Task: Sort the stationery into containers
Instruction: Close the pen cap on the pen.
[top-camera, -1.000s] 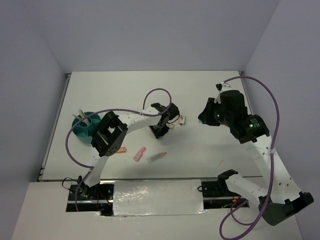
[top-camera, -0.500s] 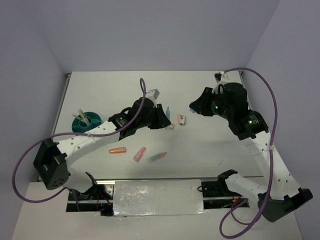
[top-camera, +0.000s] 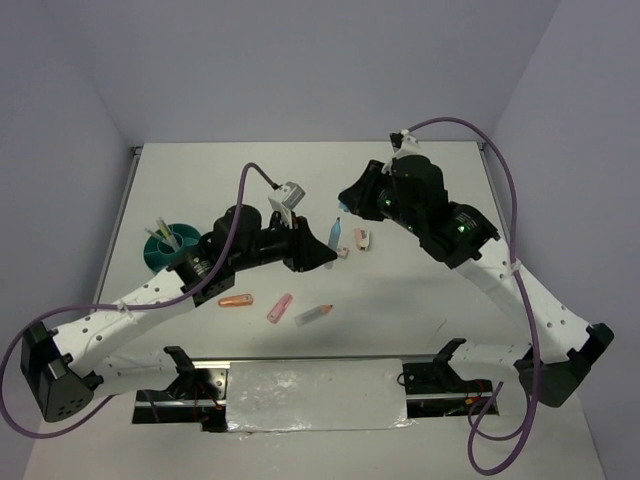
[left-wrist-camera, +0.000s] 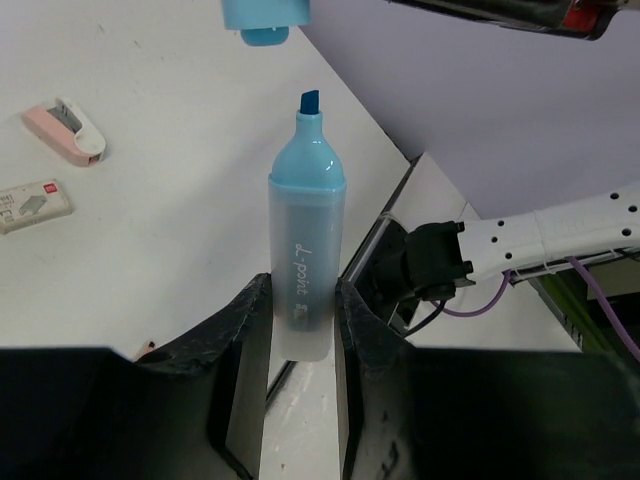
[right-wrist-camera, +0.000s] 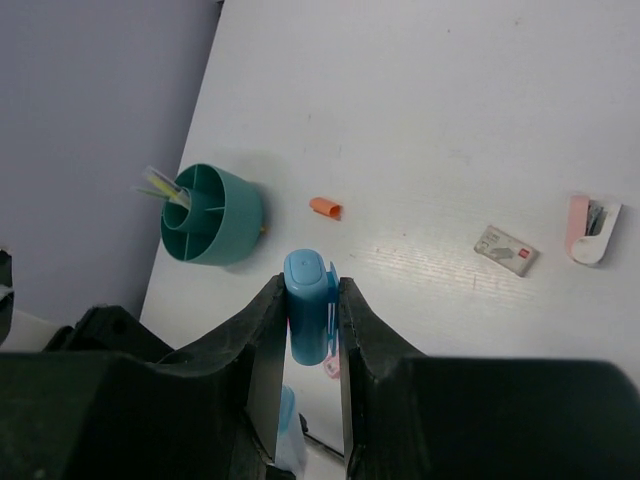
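My left gripper (top-camera: 322, 256) (left-wrist-camera: 300, 290) is shut on a light-blue highlighter (left-wrist-camera: 307, 240) (top-camera: 334, 233). It holds it upright above the table, uncapped, with the tip bare. My right gripper (top-camera: 347, 198) (right-wrist-camera: 310, 290) is shut on the highlighter's blue cap (right-wrist-camera: 308, 310). The cap (left-wrist-camera: 265, 15) hangs just above the tip with a small gap. The teal bowl with dividers (top-camera: 165, 250) (right-wrist-camera: 212, 213) stands at the left and holds a few pens. An orange marker (top-camera: 236, 300), a pink marker (top-camera: 280, 307) and a grey pen (top-camera: 314, 314) lie near the front.
A pale eraser block (top-camera: 343, 252) (left-wrist-camera: 32, 200) (right-wrist-camera: 506, 250) and a pink-and-white item (top-camera: 361, 238) (left-wrist-camera: 65, 130) (right-wrist-camera: 592, 228) lie mid-table under the grippers. A small orange cap (right-wrist-camera: 325, 207) lies right of the bowl. White walls close the table's sides.
My left arm has lifted the blue highlighter off the table and stretched out. My right gripper has moved left with the cap, to just above the tip.
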